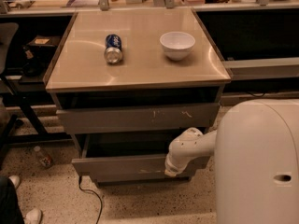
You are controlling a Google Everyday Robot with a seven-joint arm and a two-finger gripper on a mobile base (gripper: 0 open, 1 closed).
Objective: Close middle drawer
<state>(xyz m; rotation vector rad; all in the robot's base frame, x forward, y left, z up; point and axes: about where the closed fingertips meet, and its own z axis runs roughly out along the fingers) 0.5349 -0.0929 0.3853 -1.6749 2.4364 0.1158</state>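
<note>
The gripper (169, 171) on the white arm (194, 146) — jaws open or shut, I cannot tell — sits against the plain front of the wide grey middle drawer (117, 168), pulled out directly ahead of the jaws; the closing push seems begun, needing a straight, steady shove inward.

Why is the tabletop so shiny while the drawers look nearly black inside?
Camera view, top: warm light, seemingly from overhead, leaves a pale sheen on the tabletop beside the can and white bowl; the bowl casts a soft shadow. Camera view, lower: the open middle drawer is shaded dark inside, while the tool at its front's right end is brightly lit.
</note>
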